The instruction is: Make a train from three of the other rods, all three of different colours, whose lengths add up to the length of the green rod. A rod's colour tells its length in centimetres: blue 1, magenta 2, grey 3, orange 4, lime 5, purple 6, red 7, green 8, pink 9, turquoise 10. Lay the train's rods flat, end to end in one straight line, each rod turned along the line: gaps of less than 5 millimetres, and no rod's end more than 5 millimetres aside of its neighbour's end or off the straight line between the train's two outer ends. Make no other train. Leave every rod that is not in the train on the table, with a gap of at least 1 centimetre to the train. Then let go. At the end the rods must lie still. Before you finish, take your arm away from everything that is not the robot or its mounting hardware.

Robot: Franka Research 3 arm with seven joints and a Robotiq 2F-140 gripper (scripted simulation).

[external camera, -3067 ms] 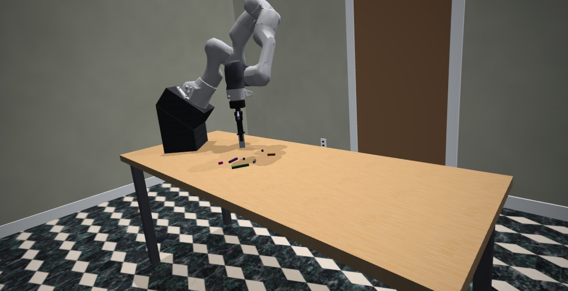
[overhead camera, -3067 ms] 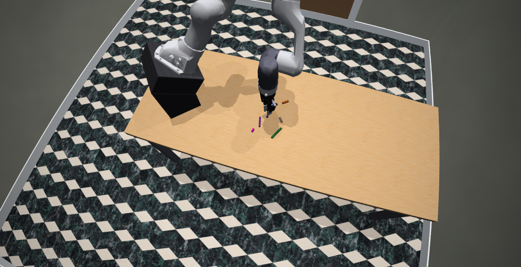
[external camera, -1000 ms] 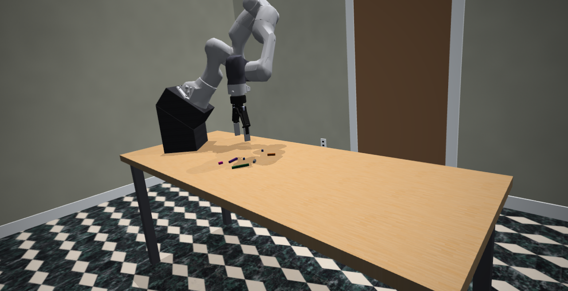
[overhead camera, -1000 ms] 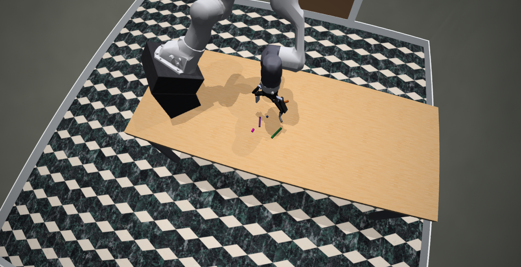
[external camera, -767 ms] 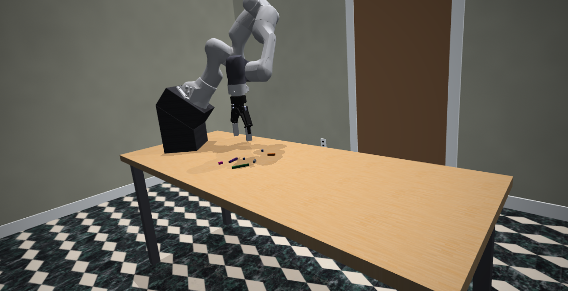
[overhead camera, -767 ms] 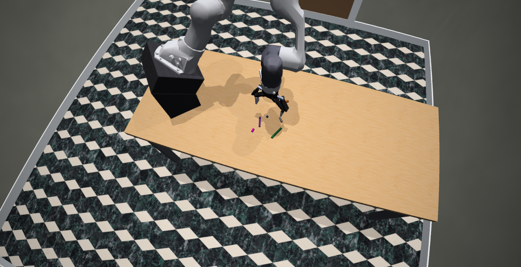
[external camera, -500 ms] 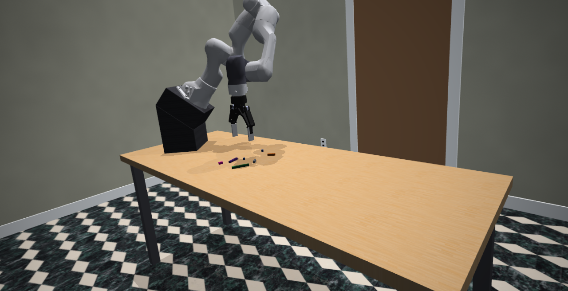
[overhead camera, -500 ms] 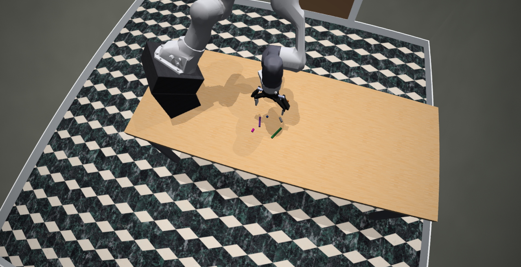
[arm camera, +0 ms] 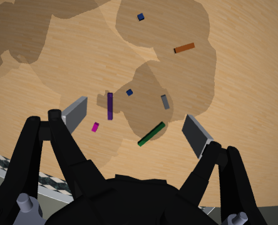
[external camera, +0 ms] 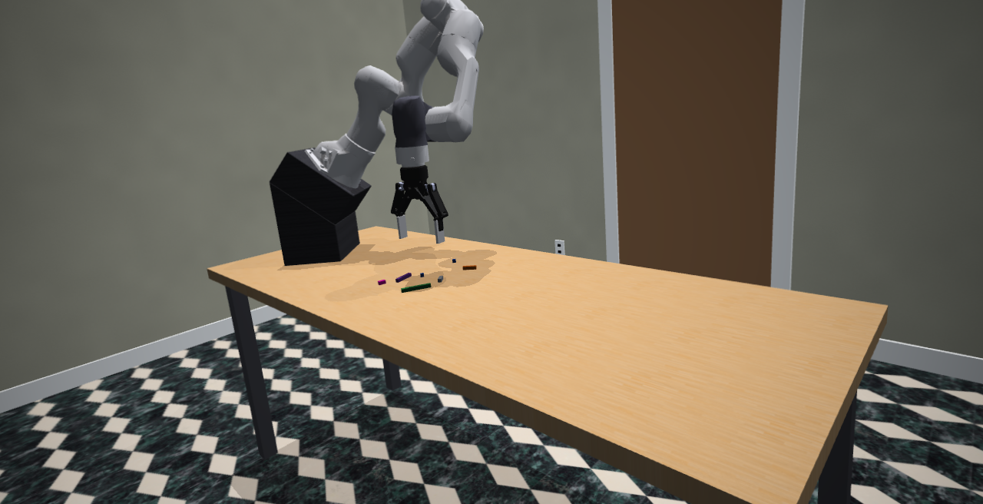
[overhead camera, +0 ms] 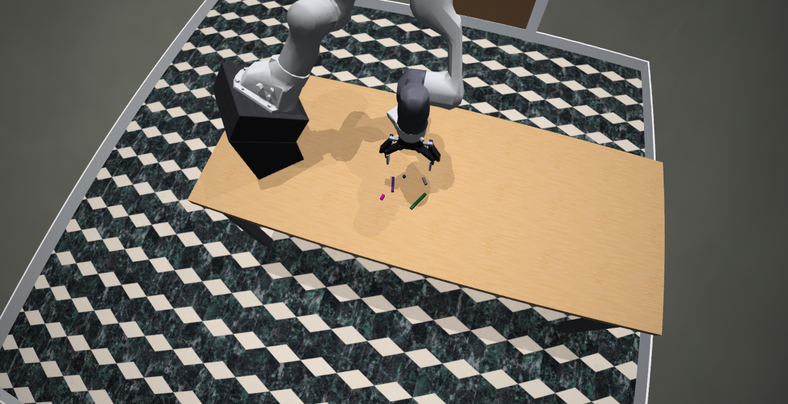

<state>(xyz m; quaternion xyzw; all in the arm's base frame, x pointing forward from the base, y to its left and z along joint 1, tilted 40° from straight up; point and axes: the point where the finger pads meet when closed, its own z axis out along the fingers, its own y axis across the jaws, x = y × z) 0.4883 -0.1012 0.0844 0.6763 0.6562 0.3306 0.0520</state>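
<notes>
The rods lie loose on the wooden table point(overhead camera: 551, 236) point(external camera: 618, 349) point(arm camera: 248, 87). The green rod point(overhead camera: 418, 201) point(external camera: 415, 287) point(arm camera: 151, 134) lies nearest the front. Around it are a grey rod point(overhead camera: 425, 180) point(external camera: 439, 279) point(arm camera: 165, 102), a purple rod point(overhead camera: 392, 183) point(external camera: 403, 276) point(arm camera: 110, 106), a magenta rod point(overhead camera: 381, 196) point(external camera: 381, 281) point(arm camera: 96, 127) and a small blue rod point(overhead camera: 404, 177) point(external camera: 421, 273) point(arm camera: 130, 92). Farther back are an orange rod point(external camera: 469, 266) point(arm camera: 184, 47) and a second blue rod point(external camera: 453, 260) point(arm camera: 141, 17). None touch. My gripper point(overhead camera: 409, 164) point(external camera: 420, 236) point(arm camera: 136, 114) is open and empty, hanging above the cluster.
The arm's black pedestal point(overhead camera: 258, 125) point(external camera: 312, 212) stands at the table's left back corner. The arm's shadow falls over the rods. The table's front edge runs a short way in front of the green rod.
</notes>
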